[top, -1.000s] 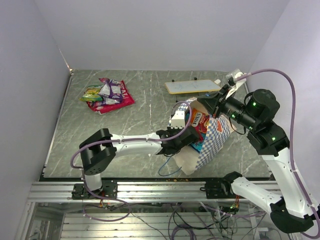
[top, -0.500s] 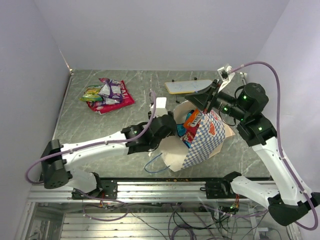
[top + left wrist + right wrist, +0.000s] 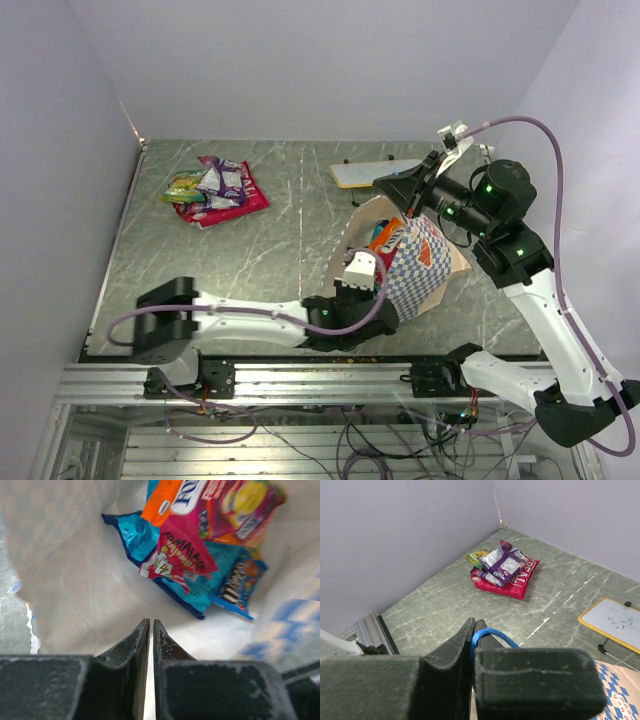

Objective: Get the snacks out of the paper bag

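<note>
Snacks, small glossy foil packets (image 3: 200, 540) likely light, slippery and best pinched at a crimped edge, lay just beyond the near-closed, empty jaws of the left gripper (image 3: 151, 623) inside the blue-and-white checkered paper bag (image 3: 425, 255), whose blue cord handle (image 3: 495, 634) the right gripper (image 3: 473, 623) clamped.

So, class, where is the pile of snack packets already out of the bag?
In the top view, the pile of snack packets lies on the table's far left, near the back corner, well apart from the checkered paper bag on the right.
</note>
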`<control>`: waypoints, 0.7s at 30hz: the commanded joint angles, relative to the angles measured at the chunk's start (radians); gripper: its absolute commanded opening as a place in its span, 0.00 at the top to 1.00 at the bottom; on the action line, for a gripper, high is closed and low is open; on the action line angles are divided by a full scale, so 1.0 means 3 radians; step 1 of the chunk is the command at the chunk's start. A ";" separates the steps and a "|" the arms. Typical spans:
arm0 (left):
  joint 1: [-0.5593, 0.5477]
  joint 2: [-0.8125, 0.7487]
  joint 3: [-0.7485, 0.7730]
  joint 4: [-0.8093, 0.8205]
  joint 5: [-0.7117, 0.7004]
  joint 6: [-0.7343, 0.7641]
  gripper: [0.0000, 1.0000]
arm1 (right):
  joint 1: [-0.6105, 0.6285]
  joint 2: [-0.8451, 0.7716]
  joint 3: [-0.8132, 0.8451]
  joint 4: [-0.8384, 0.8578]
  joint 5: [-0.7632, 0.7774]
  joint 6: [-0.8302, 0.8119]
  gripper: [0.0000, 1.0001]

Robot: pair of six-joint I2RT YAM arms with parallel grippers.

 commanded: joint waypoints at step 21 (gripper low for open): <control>0.0789 0.0926 0.0593 -0.0039 0.0226 -0.0164 0.60 | 0.0021 -0.0099 0.0362 -0.0155 0.0109 -0.0339 1.00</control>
